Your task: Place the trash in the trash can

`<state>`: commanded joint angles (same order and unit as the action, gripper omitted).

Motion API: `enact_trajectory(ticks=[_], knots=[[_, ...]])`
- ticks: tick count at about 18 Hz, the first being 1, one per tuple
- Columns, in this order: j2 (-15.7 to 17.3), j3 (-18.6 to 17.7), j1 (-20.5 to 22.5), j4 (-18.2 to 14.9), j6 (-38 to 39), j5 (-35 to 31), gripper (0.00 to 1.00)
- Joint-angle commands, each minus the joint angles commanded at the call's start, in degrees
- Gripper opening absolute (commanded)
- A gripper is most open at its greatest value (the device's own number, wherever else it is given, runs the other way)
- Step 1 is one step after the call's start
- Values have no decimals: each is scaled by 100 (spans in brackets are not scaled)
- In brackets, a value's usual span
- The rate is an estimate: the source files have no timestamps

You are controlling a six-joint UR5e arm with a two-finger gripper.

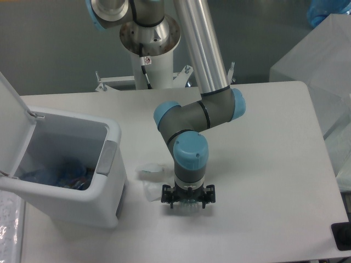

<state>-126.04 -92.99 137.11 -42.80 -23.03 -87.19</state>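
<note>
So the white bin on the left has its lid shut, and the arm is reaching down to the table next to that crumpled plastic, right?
Not quite: the trash can has its lid flipped open, and the camera view shows blue items inside. The rest holds: the gripper is down at the table, beside the crumpled wrapper.
</note>
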Motion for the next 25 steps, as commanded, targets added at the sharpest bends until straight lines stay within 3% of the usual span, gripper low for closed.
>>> enact_trajectory(ticks=[4,16,18,25], knots=[[17,0,-26,0,0,0,85],[18,-26,-35,0,-9,-132,78],[35,-26,-35,0,-9,-132,70],[44,-18,-44,0,-18,-132,66]])
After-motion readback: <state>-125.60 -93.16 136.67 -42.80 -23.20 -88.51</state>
